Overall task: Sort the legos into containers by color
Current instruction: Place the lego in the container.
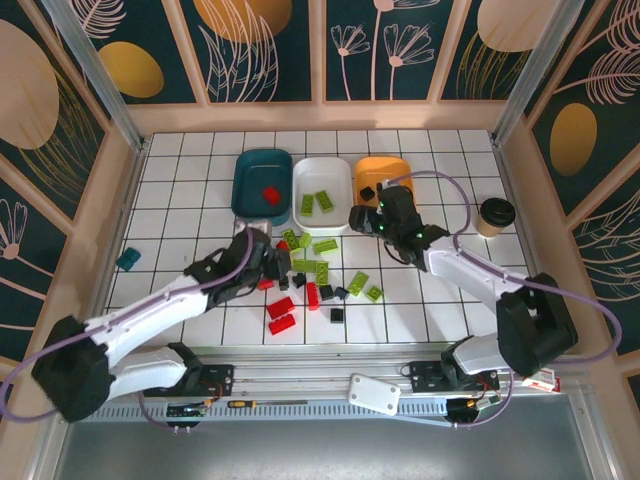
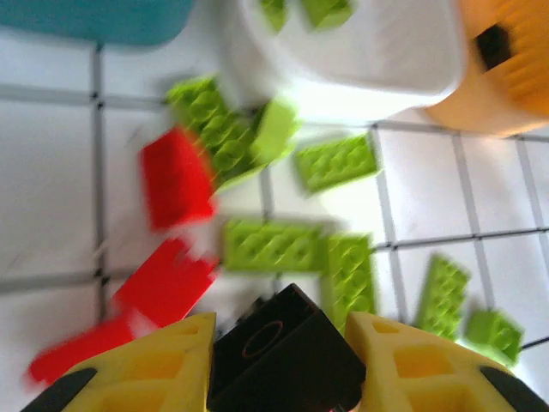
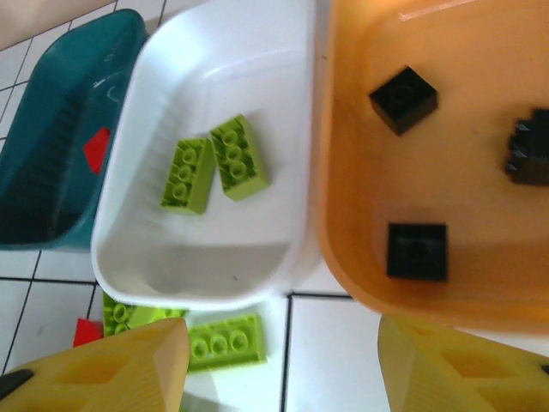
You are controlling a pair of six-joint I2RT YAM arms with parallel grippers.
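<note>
Left gripper [image 2: 281, 330] has its jaws clamped on a black brick [image 2: 292, 365], with the yellow fingers [image 2: 146, 369] touching both of its sides. Right gripper [image 3: 279, 360] jaws stand wide apart with nothing between them.

Around the left gripper is the loose pile on the white tiled table [image 1: 180, 200]. The wrist view is blurred. Just ahead of the held brick, green bricks [image 2: 270, 245] lie flat, some touching each other, with red bricks [image 2: 176, 176] to their left. More green ones butt against the near wall of the white tray [image 2: 386, 60]. The top view shows more red and black pieces closer to the arm bases.

Right gripper hangs over the near rims of the white tray and orange tray [image 3: 463, 172], straddling where they meet. Below it a flat green brick [image 3: 225, 342] lies on the table, just beside the white tray's near wall.

The trays sit in a row at the far side:
- teal tray [image 3: 51, 172]: one red piece [image 3: 97, 148]
- white tray: two green ones side by side
- orange tray: three black bricks [image 3: 403, 99], apart from each other

Room:
- tan cup [image 1: 494, 215] stands right of the orange tray, apart from it.
- small teal block [image 1: 128, 260] lies alone at left, well apart from the pile.
- wooden walls [image 1: 108, 215] fence the table left, right and far.
- bare tiles lie left of the teal tray and right of the pile.
</note>
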